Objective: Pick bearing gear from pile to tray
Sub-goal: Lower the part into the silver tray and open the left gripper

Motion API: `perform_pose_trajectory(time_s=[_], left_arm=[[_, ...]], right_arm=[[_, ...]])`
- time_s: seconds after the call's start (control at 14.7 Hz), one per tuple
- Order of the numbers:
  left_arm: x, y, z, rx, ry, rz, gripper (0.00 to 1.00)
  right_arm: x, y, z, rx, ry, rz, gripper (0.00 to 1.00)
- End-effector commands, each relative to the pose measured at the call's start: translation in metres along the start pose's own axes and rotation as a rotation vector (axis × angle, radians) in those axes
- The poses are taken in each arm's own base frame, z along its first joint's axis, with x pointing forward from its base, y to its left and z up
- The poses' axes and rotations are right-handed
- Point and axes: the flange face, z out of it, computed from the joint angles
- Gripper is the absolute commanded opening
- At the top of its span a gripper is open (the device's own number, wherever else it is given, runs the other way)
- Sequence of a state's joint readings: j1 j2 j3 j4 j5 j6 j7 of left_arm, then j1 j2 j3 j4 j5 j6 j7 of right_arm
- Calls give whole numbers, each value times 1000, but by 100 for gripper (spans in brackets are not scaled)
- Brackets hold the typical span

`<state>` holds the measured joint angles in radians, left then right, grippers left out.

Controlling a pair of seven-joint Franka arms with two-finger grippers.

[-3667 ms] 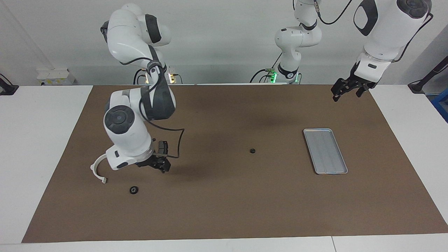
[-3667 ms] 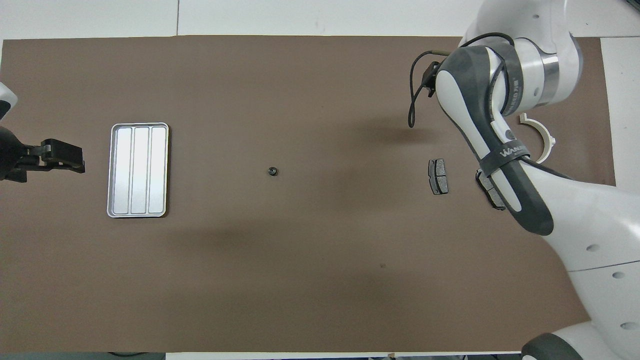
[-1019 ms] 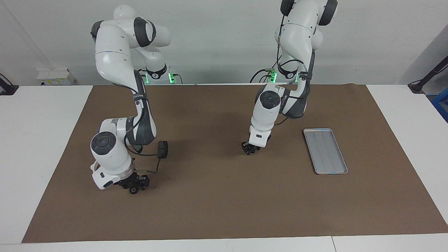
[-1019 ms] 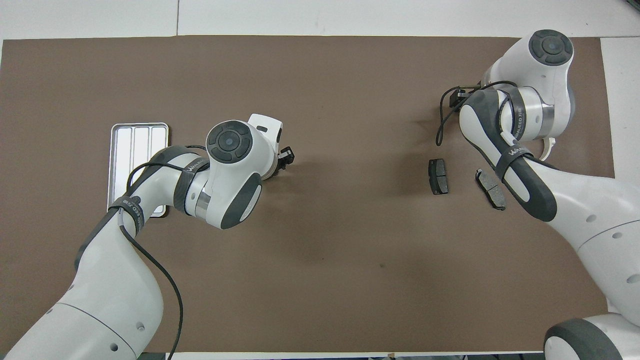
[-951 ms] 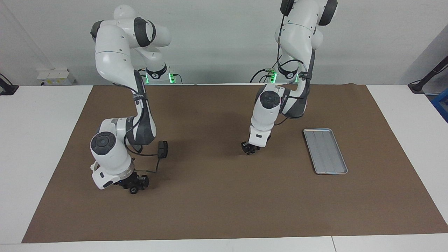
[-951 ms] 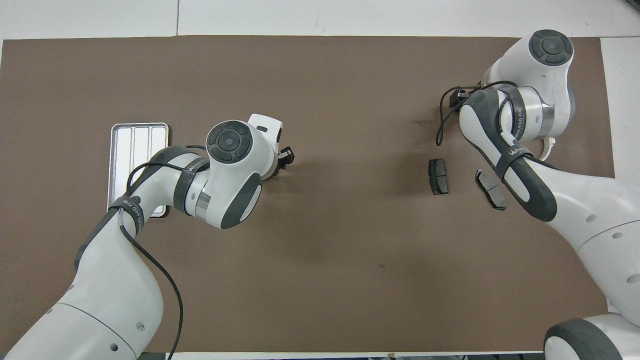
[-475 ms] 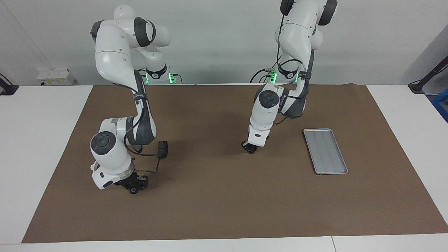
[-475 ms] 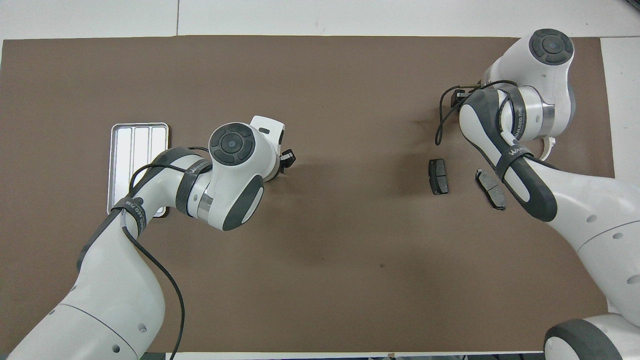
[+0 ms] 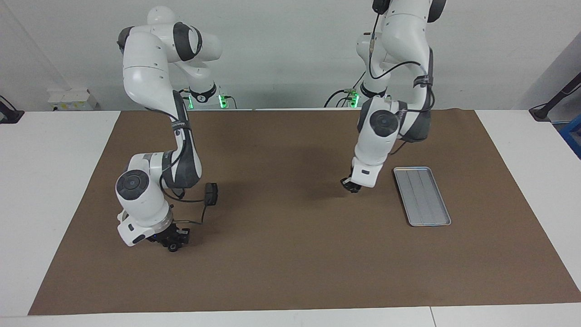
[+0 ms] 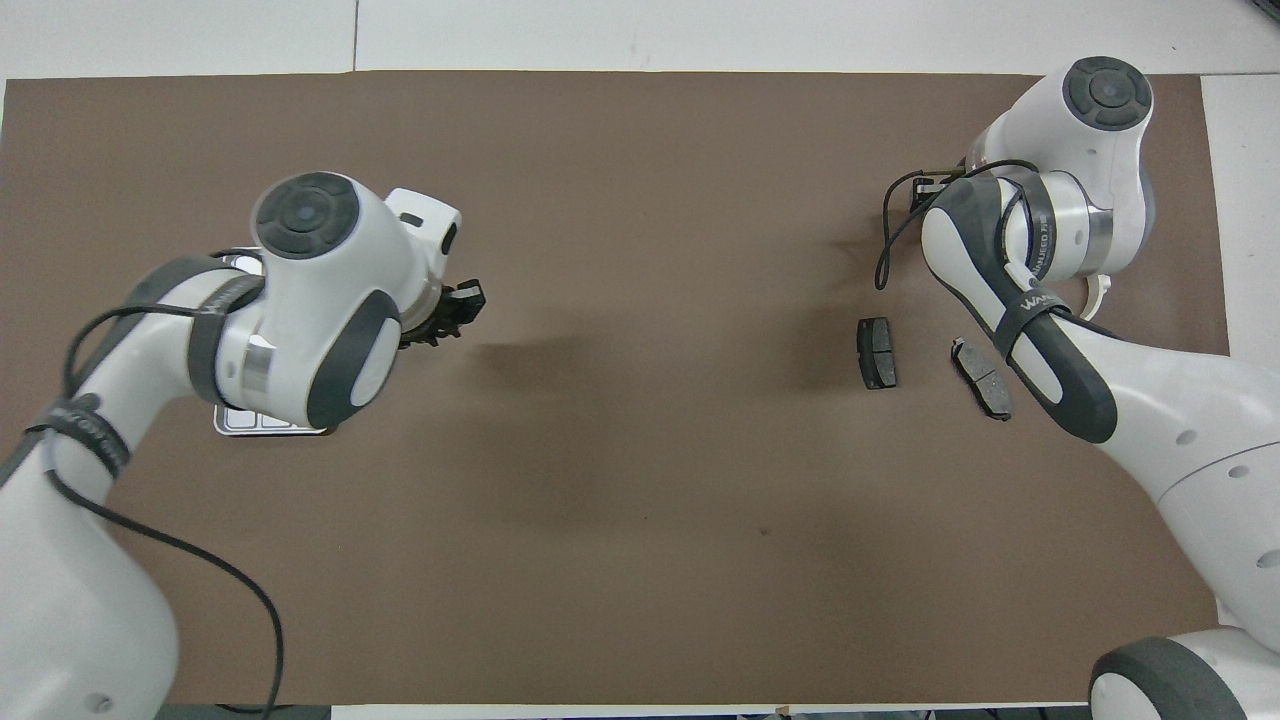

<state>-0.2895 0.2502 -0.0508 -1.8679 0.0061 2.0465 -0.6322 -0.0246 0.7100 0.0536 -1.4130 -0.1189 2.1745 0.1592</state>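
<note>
1. Parts of the pile are seen toward the right arm's end of the brown mat (image 10: 640,560). One brake pad (image 10: 877,353) is laid flat there, and a second brake pad (image 10: 982,378) is laid just beside it, partly covered by the right arm.
2. Toward the left arm's end, the tray (image 9: 426,200) is set flat on the mat, silver-grey and ribbed, with nothing in it. From overhead only a corner of it is shown under the left arm.
3. The left gripper (image 9: 352,186) is held up over bare mat, near the tray's edge but not over the tray. Its fingers are drawn narrow around the bearing gear (image 10: 438,327), which is made out only as a small dark speck at the tips, clear of the mat.
4. A white arc piece (image 10: 1103,291) is laid farther from the robots than the pads, mostly hidden under the right arm.
5. Farthest out, the right gripper (image 9: 172,243) is lowered to the mat at a second black round piece (image 9: 173,248). Whether that piece is clamped cannot be told.
</note>
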Motion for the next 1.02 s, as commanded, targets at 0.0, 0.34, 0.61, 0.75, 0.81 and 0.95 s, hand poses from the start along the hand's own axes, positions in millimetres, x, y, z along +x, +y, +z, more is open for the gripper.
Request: perform_pose_trajectory(time_s=[0.0, 0.34, 0.61, 0.75, 0.81, 0.95], left_arm=[[3, -83, -16, 18, -59, 138, 11], [36, -200, 9, -21, -16, 346, 12], [31, -212, 36, -26, 29, 356, 12], [26, -214, 50, -28, 33, 343, 12], [22, -216, 56, -29, 41, 340, 14], [17, -217, 65, -29, 45, 340, 14]], right_arm=[[0, 9, 9, 5, 6, -17, 31], [2, 13, 8, 8, 23, -10, 0], [0, 8, -7, -10, -28, -23, 0], [4, 0, -44, -24, -81, -30, 0], [1, -14, -66, -26, -108, -42, 0], [-11, -53, -115, -38, -144, -64, 0]])
